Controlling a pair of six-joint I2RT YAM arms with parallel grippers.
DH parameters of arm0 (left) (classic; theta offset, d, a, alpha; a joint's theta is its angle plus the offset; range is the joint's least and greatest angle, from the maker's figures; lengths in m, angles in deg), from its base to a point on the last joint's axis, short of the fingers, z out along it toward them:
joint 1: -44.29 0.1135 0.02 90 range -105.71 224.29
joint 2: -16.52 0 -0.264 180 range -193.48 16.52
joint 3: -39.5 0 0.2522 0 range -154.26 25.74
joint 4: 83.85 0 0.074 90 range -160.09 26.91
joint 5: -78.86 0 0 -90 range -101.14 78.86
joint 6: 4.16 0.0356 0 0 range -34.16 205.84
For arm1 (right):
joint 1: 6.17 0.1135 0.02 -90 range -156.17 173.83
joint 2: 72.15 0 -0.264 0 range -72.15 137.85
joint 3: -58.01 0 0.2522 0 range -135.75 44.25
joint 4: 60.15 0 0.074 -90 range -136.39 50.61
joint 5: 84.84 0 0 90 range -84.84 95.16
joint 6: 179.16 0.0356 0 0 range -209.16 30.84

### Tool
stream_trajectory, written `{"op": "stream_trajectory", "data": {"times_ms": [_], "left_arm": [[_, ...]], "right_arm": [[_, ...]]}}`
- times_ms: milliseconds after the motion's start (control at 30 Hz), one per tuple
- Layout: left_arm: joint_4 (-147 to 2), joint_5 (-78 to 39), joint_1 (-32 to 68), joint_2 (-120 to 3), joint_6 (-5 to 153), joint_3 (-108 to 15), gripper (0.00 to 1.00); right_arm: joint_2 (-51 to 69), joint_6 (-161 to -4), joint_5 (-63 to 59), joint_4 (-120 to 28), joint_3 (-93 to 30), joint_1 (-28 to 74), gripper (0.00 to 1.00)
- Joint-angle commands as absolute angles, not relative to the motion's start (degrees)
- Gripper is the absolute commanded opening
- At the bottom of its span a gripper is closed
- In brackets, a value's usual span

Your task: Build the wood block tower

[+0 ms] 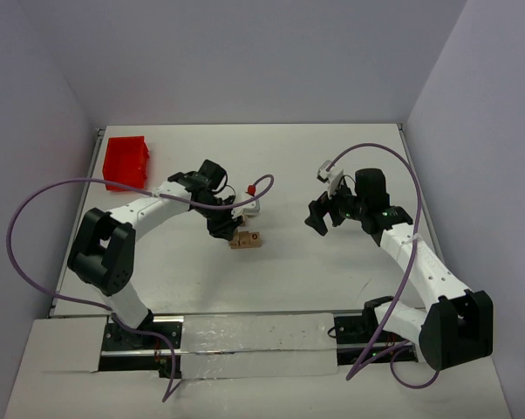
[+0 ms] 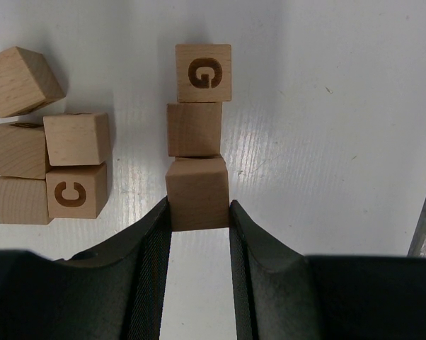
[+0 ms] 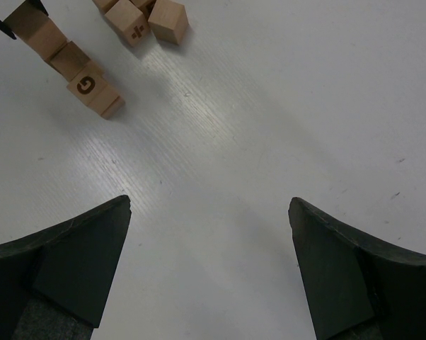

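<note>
Clamping left pincer (image 2: 197,210) on nearest cube (image 2: 197,185) of tower (image 2: 194,129) stretching up-frame from lower centre, with right pincer (image 3: 209,205) gaping empty, farther off.

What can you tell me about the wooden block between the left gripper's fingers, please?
The held block is a small light-tan wooden cube, its visible faces plain, no letter showing. The left gripper is shut on it, one dark finger against each side. Its far edge meets a second plain block, with the G block beyond, all in line.
</note>
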State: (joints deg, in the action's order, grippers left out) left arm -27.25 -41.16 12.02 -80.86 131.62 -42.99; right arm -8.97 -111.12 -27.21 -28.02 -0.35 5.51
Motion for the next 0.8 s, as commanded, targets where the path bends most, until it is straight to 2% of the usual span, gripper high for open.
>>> {"op": "stream_trajectory", "data": {"times_ms": [0, 333, 767], "left_arm": [[-28.77, -41.72, 11.68, -81.65, 132.6, -45.54, 0.39], [-27.83, -41.62, 11.49, -81.73, 132.86, -46.67, 0.45], [-28.15, -41.28, 11.33, -78.77, 133.12, -44.59, 0.4]], "right_arm": [[-8.78, -111.31, -26.92, -30.4, -0.13, 5.26, 1.0], [-8.69, -111.22, -27.19, -30.31, -0.4, 5.26, 1.0], [-8.87, -111.23, -27.35, -30.31, -0.31, 5.26, 1.0]]}}
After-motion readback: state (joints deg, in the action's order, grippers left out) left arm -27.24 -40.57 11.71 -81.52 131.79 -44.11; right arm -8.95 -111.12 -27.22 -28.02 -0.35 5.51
